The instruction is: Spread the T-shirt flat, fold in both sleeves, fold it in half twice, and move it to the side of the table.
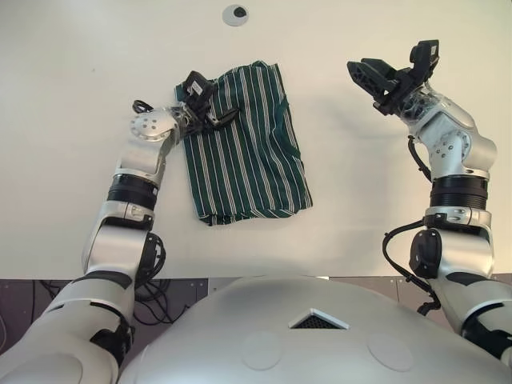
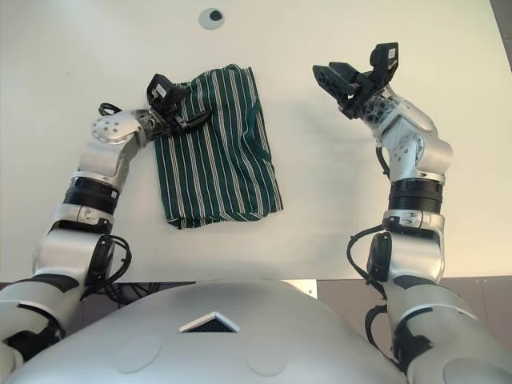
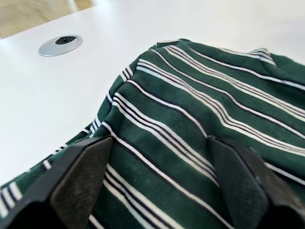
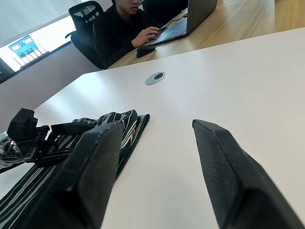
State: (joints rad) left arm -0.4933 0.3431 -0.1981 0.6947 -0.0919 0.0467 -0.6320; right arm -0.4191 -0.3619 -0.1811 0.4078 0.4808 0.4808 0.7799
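Note:
The T-shirt (image 1: 244, 148), dark green with white stripes, lies folded into a rough rectangle on the white table (image 1: 384, 200), left of the middle. My left gripper (image 1: 214, 112) sits low over the shirt's far left corner, open, with striped cloth (image 3: 205, 119) spread under and between its black fingers (image 3: 81, 181). Off to the right, my right gripper (image 1: 394, 68) is held above the bare tabletop, open and holding nothing, about a hand's width from the shirt's far right corner (image 4: 131, 117).
A round grey cable grommet (image 1: 235, 14) is set into the table beyond the shirt. Bare tabletop stretches to the right and far left of the shirt. The table's front edge (image 1: 320, 276) runs just before my body.

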